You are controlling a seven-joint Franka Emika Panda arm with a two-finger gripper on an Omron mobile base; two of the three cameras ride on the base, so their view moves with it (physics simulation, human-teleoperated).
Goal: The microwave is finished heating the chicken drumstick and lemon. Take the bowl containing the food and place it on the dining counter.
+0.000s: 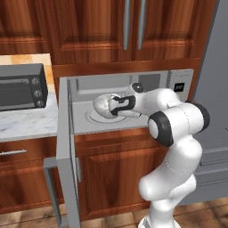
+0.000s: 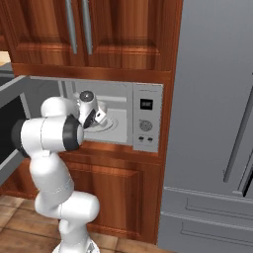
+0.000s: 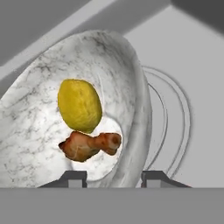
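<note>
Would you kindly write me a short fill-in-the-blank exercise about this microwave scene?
1. The silver-grey microwave has its door standing ____.
2. The whitish-grey marbled bowl holds a brown chicken drumstick and a yellow ____.
3. The two-finger gripper is closed on the bowl's ____.
4. Under the bowl lies the round white ____.

Missing words: open; lemon; rim; turntable

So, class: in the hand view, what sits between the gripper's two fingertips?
The bowl's rim runs between the fingertips; the lemon and chicken drumstick lie inside it.
</note>
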